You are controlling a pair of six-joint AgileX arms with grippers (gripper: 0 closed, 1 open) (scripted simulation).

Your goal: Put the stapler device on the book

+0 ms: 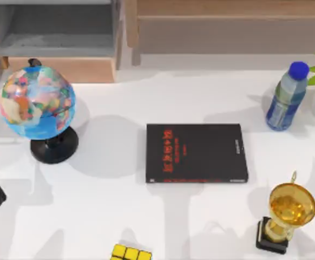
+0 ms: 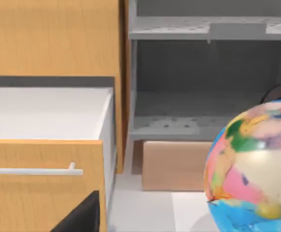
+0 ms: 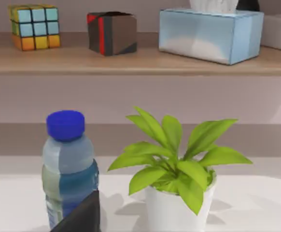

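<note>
**Book flat at mid-counter, both arms mostly out of frame**

The black book [image 1: 196,153] lay flat near the middle of the white counter [image 1: 119,216], its cover bare, red lettering too small to read. A globe [image 1: 37,103] stood to its left, a bottle [image 1: 286,97] and trophy [image 1: 287,214] to its right. A yellow cube [image 1: 130,253] was cut off at the near edge. How either arm's jaws stood I could not tell
</note>
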